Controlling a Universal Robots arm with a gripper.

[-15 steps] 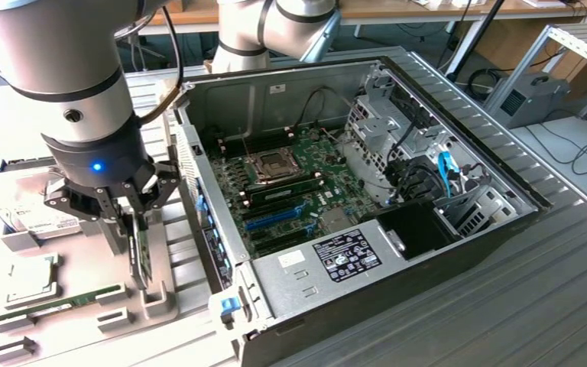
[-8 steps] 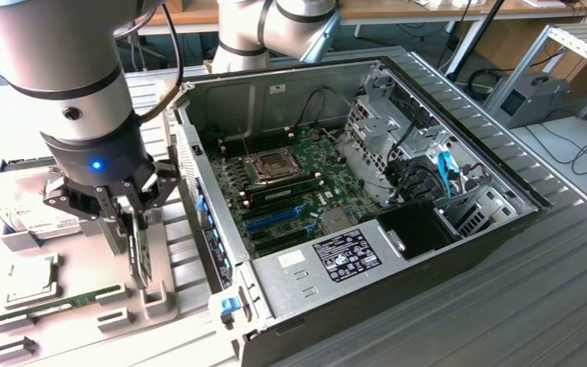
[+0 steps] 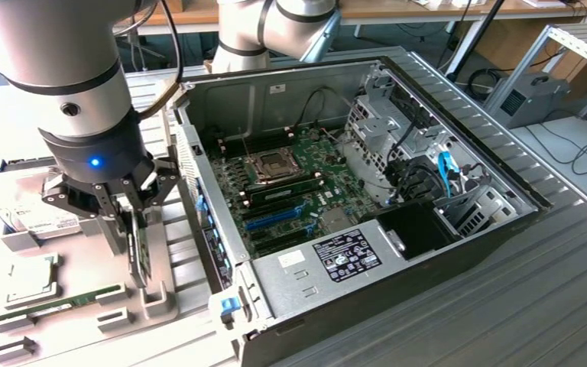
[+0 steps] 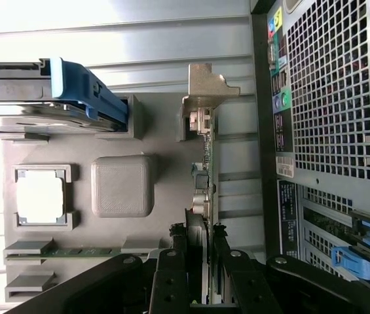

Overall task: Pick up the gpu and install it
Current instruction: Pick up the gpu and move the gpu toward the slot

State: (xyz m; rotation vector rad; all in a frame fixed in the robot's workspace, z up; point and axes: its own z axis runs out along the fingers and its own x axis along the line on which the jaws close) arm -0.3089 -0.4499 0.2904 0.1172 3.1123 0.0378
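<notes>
The arm comes down from the upper left of the exterior view, its gripper (image 3: pixel 134 233) pointing straight down over a gray holder tray (image 3: pixel 163 297). The gpu (image 3: pixel 141 264) hangs on edge from the gripper above that tray, just beside the outer wall of the open computer case (image 3: pixel 273 84). Its lower edge is clear of the tray's slot.

In the wrist view the gripper (image 4: pixel 200 245) straddles the card. The jaws are narrow, with one of the fingers (image 4: pixel 175 261) against the black fan side and the other against the board side. They appear to be clamped on the gpu (image 4: pixel 205 163). The card's silver end bracket (image 4: pixel 205 88) is at the end far from the gripper.

Other parts lie on the same tray (image 4: pixel 165 170):
- a hard drive (image 3: pixel 18 200) toward the exterior view's left
- a square processor (image 3: pixel 34 281) in its own pocket, also visible in the wrist view (image 4: pixel 40 196)
- a narrow green memory stick (image 3: pixel 64 300) near the exterior view's lower edge

The case lies on its side across the centre of the exterior view. Its motherboard (image 3: pixel 293 176) is exposed, with blue expansion slots (image 3: pixel 273 218) toward the tray side. A labelled power supply (image 3: pixel 339 256) sits at the near end. In the wrist view the perforated rear panel (image 4: pixel 332 91) runs alongside the card.
</notes>
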